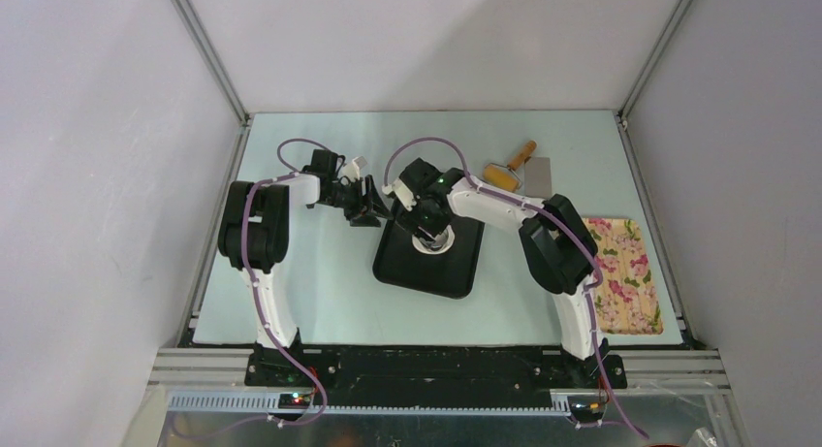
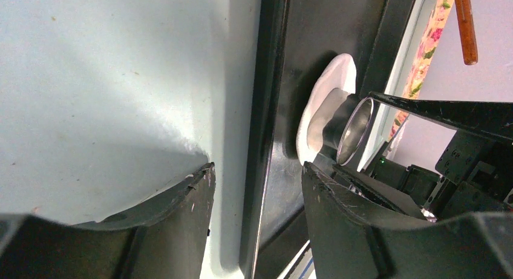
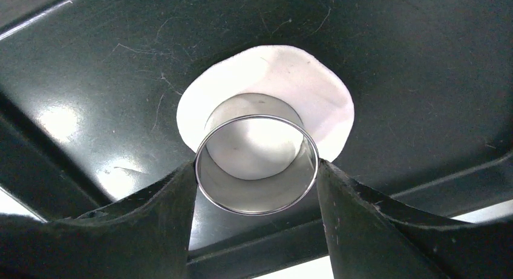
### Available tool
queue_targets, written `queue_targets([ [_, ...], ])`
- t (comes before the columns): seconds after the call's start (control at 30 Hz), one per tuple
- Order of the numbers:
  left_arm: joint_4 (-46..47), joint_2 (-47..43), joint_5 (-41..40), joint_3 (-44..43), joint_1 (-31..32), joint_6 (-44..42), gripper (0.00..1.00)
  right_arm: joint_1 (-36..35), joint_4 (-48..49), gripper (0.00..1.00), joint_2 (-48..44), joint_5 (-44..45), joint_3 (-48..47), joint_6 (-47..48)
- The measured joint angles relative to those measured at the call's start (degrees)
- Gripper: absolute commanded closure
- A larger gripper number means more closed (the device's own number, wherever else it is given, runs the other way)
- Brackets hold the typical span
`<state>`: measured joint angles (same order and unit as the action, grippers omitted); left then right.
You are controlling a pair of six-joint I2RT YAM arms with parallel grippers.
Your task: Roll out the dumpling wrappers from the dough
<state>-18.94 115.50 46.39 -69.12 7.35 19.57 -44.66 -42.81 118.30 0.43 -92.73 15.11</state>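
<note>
One flattened white dough disc [image 3: 302, 79] sits mid black tray [image 3: 91, 61]; your right gripper [image 3: 257, 170] clamps the round steel ring cutter [image 3: 254, 197] on it. Left gripper [image 2: 257, 170] gapes empty at tray edge. Cutting step, I'd say: next, press straight down.

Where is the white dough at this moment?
The dough lies flattened on the black tray, near the centre of the overhead view. The right gripper holds a steel ring standing on top of it.
</note>
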Motion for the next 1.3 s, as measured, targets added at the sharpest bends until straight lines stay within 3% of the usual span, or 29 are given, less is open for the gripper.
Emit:
queue_targets([
  [0.2, 0.0, 0.0, 0.0, 0.0, 0.0, 0.0, 0.39, -0.7, 0.6, 0.73, -0.1, 1.1, 0.4, 1.0],
  [0.5, 0.0, 0.0, 0.0, 0.0, 0.0, 0.0, 0.39, 2.1, -1.4, 0.74, -0.5, -7.5, 0.2, 14.3],
  [0.67, 0.0, 0.0, 0.0, 0.0, 0.0, 0.0, 0.39, 3.9, -3.2, 0.74, -0.1, -9.8, -0.8, 15.4],
  [1.03, 0.0, 0.0, 0.0, 0.0, 0.0, 0.0, 0.39, -3.6, 4.6, 0.77, -2.5, 6.7, 6.3, 8.3],
  [1.3, 0.0, 0.0, 0.0, 0.0, 0.0, 0.0, 0.39, -3.9, 6.5, 0.85, -2.5, 9.3, 7.2, 4.3],
])
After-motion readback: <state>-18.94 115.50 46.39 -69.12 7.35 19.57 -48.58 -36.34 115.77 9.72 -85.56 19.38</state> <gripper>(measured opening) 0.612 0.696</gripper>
